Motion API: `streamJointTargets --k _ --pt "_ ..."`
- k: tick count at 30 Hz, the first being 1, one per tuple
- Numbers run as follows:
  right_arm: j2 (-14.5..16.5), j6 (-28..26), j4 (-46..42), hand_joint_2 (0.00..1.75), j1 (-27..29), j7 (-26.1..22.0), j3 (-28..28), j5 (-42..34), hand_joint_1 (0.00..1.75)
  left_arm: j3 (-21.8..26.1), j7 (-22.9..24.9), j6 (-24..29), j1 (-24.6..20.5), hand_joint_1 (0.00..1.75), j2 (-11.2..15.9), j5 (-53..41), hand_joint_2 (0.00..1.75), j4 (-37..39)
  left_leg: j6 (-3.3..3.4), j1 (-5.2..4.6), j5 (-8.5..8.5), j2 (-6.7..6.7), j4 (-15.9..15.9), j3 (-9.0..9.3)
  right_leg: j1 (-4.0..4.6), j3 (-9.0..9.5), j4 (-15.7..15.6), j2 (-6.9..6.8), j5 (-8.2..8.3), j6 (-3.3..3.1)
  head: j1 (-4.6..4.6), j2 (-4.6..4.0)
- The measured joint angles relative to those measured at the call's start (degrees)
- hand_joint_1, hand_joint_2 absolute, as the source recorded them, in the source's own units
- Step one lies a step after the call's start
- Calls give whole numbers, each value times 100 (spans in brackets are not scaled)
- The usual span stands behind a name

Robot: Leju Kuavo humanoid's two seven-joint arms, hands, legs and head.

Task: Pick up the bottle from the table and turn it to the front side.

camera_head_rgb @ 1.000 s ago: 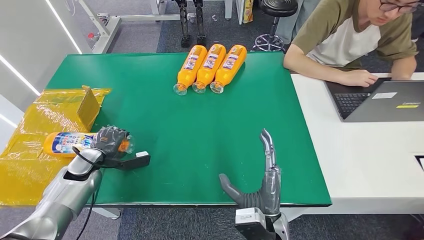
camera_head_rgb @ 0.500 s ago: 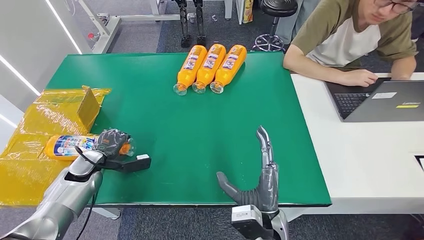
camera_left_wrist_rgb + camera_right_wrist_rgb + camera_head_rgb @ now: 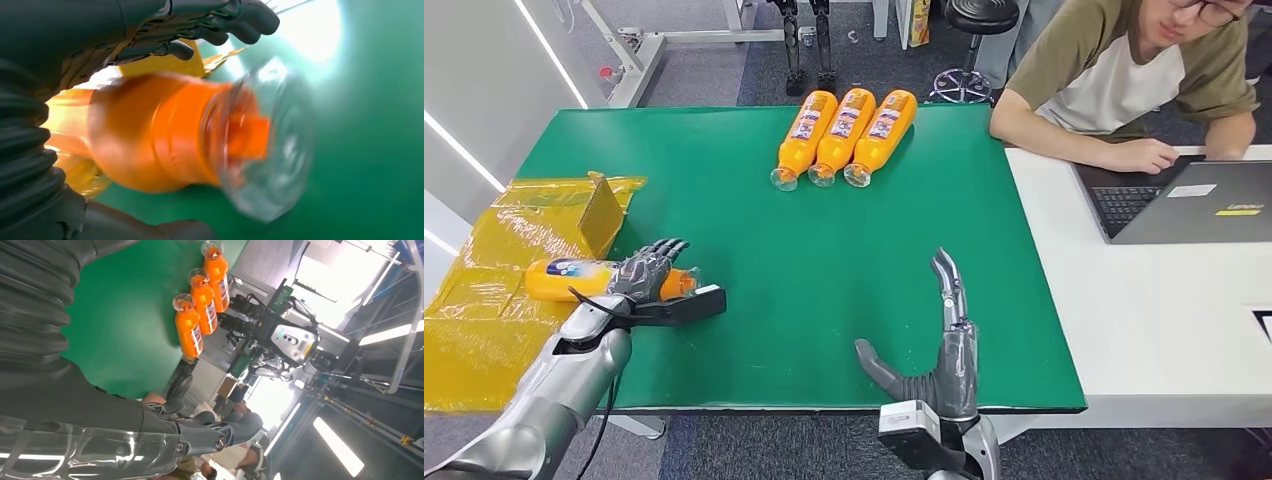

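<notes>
An orange bottle (image 3: 574, 279) lies on its side at the green table's (image 3: 824, 240) left edge, its clear cap toward the table's middle, and only a small part of its label shows. My left hand (image 3: 652, 272) is around its neck with fingers spread and lifted. In the left wrist view the bottle (image 3: 175, 135) is blurred, and a gap separates it from the fingers (image 3: 220, 25). My right hand (image 3: 939, 350) hovers open over the table's near edge, holding nothing, fingers (image 3: 200, 432) extended.
Three more orange bottles (image 3: 844, 135) lie side by side at the table's far edge. Yellow plastic wrap (image 3: 484, 330) sits left of the bottle, and a cardboard flap (image 3: 602, 215) stands behind it. A person (image 3: 1124, 80) works at a laptop (image 3: 1194, 200) on the white table (image 3: 1164, 320) to the right.
My left hand's fingers have uncurled from around the bottle and spread. The bottle has rolled, so most of its label has turned out of sight. The right hand rose slightly.
</notes>
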Motion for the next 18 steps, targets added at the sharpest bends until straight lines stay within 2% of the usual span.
streamJointTargets --k 7,10,12,15,16,18 --pt "0 -26 23 175 37 4 -58 -1 0 323 -306 358 37 0 -40 312 175 0 0 0 0 0 0 -1 0 -2 -1 0 -1 0 0 0" --pt "0 -41 36 175 47 9 -63 -4 0 470 -609 633 47 0 -71 611 175 -12 0 0 0 1 0 -1 0 -3 -1 0 0 0 -1 0" --pt "0 -52 40 175 60 12 -71 -14 0 616 -1086 973 46 0 -115 1022 175 -78 0 0 0 0 1 -1 0 -4 -1 0 0 0 -1 0" --pt "0 -66 48 175 71 13 -90 -60 0 941 -2257 1344 39 0 -259 2187 175 -425 0 -1 0 -2 2 -2 0 -4 -1 -1 0 0 0 0" --pt "0 -68 56 175 70 4 -95 -85 0 1034 -2589 1303 52 0 -321 2712 175 -653 0 -2 0 -2 2 -2 0 -3 -1 0 1 0 1 0" --pt "0 -75 82 175 64 -28 -98 -135 0 1116 -2962 1096 137 0 -437 3870 175 -1283 0 -2 0 -2 2 -3 0 -3 -1 0 1 1 1 0"
